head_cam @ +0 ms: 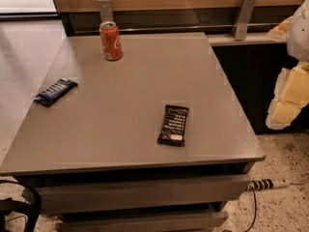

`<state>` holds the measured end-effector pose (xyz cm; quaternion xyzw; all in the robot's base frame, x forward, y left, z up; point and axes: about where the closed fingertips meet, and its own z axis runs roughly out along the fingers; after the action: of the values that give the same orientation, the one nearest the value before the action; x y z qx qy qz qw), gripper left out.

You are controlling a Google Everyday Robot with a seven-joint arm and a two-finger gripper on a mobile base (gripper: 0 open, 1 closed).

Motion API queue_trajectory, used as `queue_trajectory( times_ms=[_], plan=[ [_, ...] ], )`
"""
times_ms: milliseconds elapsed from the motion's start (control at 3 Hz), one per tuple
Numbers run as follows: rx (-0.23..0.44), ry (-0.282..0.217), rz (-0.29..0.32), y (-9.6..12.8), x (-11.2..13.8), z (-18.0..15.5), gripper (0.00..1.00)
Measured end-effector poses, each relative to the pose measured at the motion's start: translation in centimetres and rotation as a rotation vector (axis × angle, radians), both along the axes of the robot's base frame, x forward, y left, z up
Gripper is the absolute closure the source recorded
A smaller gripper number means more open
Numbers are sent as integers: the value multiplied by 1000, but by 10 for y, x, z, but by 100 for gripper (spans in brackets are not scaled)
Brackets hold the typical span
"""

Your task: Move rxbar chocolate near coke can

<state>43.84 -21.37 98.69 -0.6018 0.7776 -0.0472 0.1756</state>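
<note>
The rxbar chocolate (174, 124) is a flat black wrapper with white lettering. It lies on the grey table (145, 71), right of centre and toward the front edge. The coke can (111, 41) is red with a silver top and stands upright at the table's back left. The bar and the can are far apart. My gripper (288, 98) shows as a white and yellow shape at the right edge of the camera view. It is beyond the table's right side, raised, and apart from both objects.
A dark blue wrapper (56, 92) lies near the table's left edge. A wooden wall panel with metal brackets (244, 16) runs behind the table. A power strip (268, 183) and cable lie on the floor at the right. A black curved object (19, 207) sits at the bottom left.
</note>
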Motion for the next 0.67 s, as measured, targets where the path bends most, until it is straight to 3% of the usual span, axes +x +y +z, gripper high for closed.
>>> queue_trajectory(
  times_ms=[333, 667],
  plan=[
    [0, 0, 0, 0, 0, 0, 0],
    [8, 11, 37, 11, 3, -3, 0]
  ],
)
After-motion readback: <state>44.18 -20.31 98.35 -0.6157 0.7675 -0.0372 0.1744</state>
